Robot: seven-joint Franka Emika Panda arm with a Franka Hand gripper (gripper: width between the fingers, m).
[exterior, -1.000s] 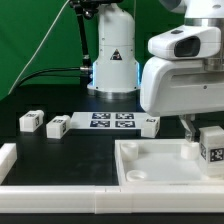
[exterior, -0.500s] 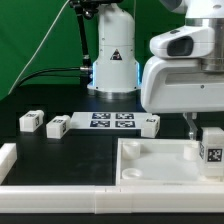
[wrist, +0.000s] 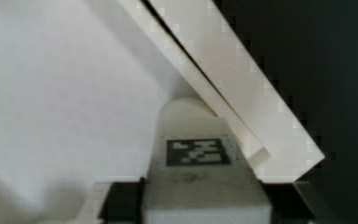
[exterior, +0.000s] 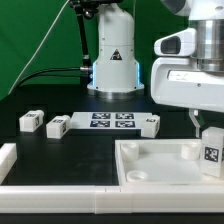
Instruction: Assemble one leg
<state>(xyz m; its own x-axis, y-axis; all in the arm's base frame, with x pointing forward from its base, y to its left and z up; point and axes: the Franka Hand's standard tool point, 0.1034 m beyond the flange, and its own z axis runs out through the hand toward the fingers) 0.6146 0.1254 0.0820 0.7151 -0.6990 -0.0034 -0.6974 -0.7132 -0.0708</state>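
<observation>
My gripper is shut on a leg, a small white block with a black-and-white marker on its face. It holds the leg upright over the right side of the large white tray, close to the tray's right rim. In the wrist view the leg sits between my two dark fingers, above the tray's white floor and beside its raised rim. Three more legs lie on the black table: two at the exterior view's left and one near the middle.
The marker board lies flat behind the tray. The arm's white base stands at the back before a green screen. A white rail runs along the left and front edge.
My gripper has moved toward the exterior view's right with the leg in it. The other legs have not moved, but the tray has shifted slightly.
</observation>
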